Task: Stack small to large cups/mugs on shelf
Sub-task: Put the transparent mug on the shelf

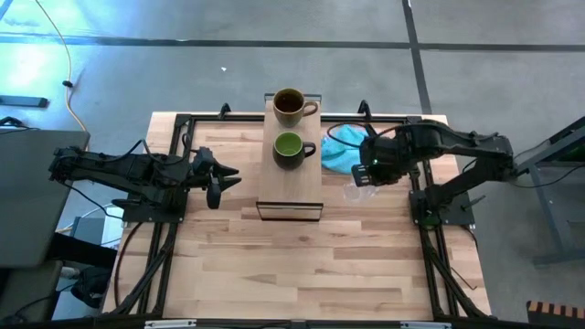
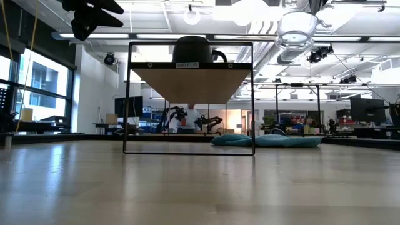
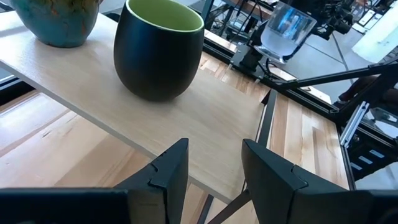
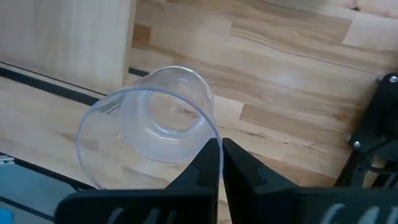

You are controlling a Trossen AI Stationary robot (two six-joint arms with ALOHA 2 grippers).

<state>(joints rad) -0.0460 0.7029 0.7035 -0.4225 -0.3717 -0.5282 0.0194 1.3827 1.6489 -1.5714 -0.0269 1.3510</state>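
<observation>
A brown-tan mug (image 1: 290, 105) and a dark green mug (image 1: 290, 148) stand upright on their bases on the raised light-wood shelf (image 1: 291, 187), brown at its far end, green near its middle. To the shelf's right, my right gripper (image 1: 366, 174) is shut on a small clear glass cup (image 1: 359, 188), which in the low view hangs high above the table (image 2: 295, 28). My left gripper (image 1: 219, 180) hovers open left of the shelf, facing the green mug (image 3: 158, 50), with nothing between its fingers. My right gripper pinches the glass cup's wall at its rim (image 4: 211, 132) between its two shut fingers. The fingers come from above, pointing steeply down. The cup hangs below them, tilted with its mouth toward the wrist, clear of the table and the shelf.
A turquoise cloth (image 1: 340, 146) lies on the table right of the shelf, under the right arm. The shelf stands on a dark frame (image 2: 129, 100) above the tabletop. Bare tabletop (image 1: 292, 265) spreads toward the near edge.
</observation>
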